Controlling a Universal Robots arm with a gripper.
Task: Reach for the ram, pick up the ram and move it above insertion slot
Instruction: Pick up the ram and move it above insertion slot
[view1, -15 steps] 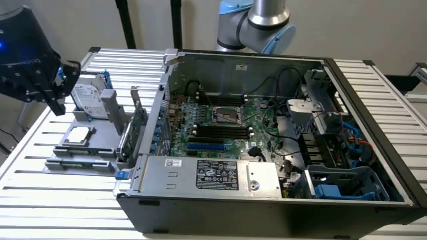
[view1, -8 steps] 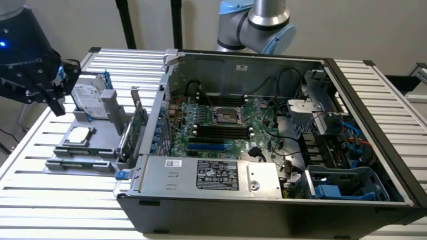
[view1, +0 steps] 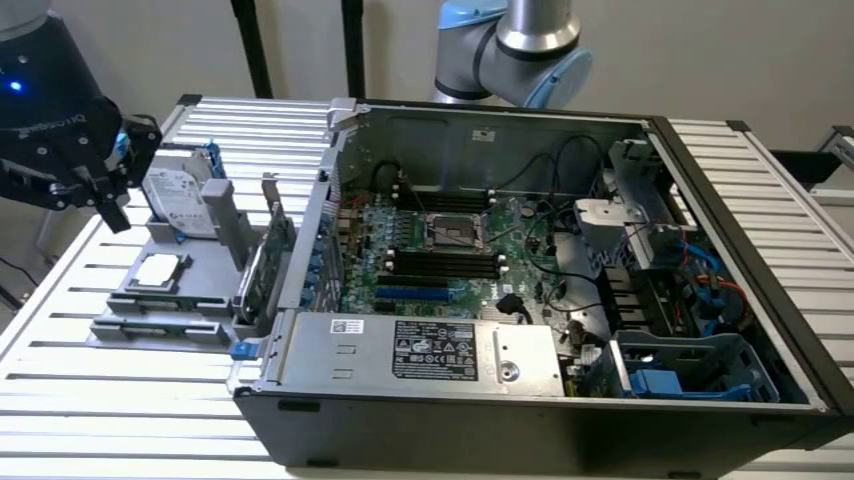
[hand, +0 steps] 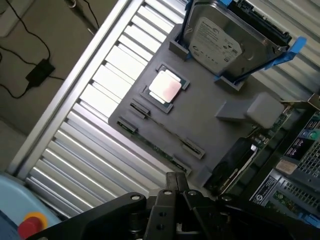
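wrist view: end effector (hand: 176, 180) near ram (hand: 152, 143) (lying in tray (hand: 210, 95)).

No word or number can be read. Fine print covers the white label on the hard drive (hand: 220, 37), and also the black label (view1: 434, 355) and small white sticker (view1: 344, 326) on the power supply (view1: 534, 345). Pale lettering crosses the black housing of the hand (view1: 96, 195). All of it is too small to make out.

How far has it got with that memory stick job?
Barely begun. The black gripper hangs over the grey tray, apart from the long thin green memory stick lying in it. Grasping, lifting and carrying it over the motherboard's black slots are all left.
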